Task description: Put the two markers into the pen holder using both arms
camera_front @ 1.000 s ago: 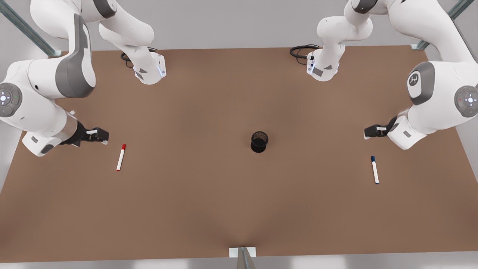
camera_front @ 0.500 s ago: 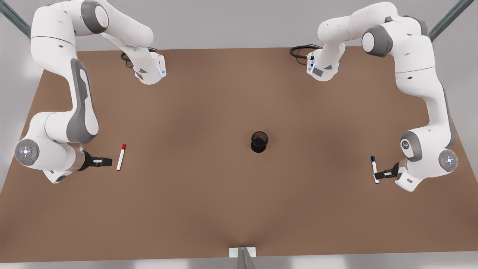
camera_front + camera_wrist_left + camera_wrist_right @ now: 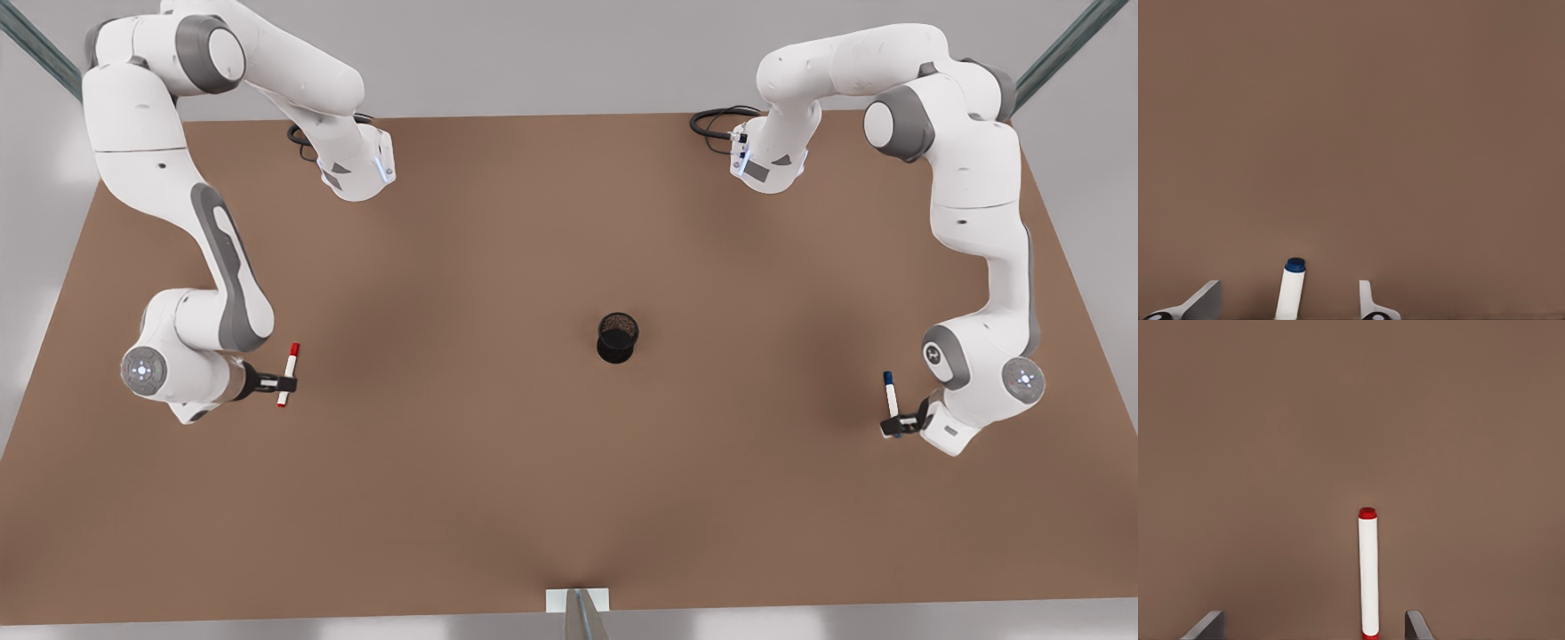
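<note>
Both grippers straddling their markers, fingers spread

Front view, left to right. Right gripper (image 3: 283, 385) sits over the red marker (image 3: 287, 374), which lies flat on the table (image 3: 498, 498); wrist view shows the fingers (image 3: 1417, 625) apart either side of the barrel, not touching. Pen holder (image 3: 618, 337) stands upright mid-table, well apart from both. Left gripper (image 3: 894, 426) is at the blue marker (image 3: 891, 402), probably near its lower end; fingers (image 3: 1368, 301) spread around it.
</note>
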`<state>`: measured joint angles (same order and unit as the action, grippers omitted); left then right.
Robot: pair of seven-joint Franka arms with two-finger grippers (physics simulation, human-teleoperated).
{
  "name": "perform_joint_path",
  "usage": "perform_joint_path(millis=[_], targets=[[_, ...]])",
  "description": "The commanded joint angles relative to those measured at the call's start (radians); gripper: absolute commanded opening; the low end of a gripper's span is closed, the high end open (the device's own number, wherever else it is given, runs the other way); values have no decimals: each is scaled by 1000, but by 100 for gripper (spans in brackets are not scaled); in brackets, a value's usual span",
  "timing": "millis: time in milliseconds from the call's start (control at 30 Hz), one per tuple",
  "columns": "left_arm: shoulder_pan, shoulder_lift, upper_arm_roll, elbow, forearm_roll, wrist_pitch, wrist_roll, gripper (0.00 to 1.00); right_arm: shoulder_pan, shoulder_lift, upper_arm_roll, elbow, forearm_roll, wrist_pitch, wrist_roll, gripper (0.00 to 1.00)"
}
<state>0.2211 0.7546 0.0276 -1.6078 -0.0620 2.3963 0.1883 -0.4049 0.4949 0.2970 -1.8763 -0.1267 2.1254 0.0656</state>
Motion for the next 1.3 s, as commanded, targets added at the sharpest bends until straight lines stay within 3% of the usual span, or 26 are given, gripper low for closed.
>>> perform_joint_path(millis=[0, 67, 400, 600, 700, 800, 967, 1033, 1267], targets=[[0, 0, 0, -4, 2, 30, 148, 92, -8, 24, -4, -3, -10, 108, 46, 100], [0, 9, 0, -4, 2, 33, 152, 69, -9, 56, -4, -1, -18, 127, 48, 100], [-2, 29, 0, -1, 2, 43, 152, 47, -29, 123, -4, -26, -105, 186, 46, 76], [0, 32, 0, -1, 2, 43, 151, 32, -31, 123, -4, -37, -125, 199, 48, 53], [-3, 29, 0, 6, 2, 43, 149, 23, -31, 123, -4, -38, -125, 199, 48, 49], [-9, 17, 0, 19, 4, 27, 146, 22, -31, 125, -4, -41, -125, 199, 48, 46], [-62, -29, -5, 190, -4, -307, -26, 21, -31, 129, -4, -40, -125, 200, 48, 30], [-65, -124, -41, 189, -78, -440, -79, 21, -31, 129, -4, -40, -125, 200, 48, 28], [-100, -235, -149, 190, -139, -526, -245, 21, -32, 44, 25, -15, -125, 163, 40, 23]])
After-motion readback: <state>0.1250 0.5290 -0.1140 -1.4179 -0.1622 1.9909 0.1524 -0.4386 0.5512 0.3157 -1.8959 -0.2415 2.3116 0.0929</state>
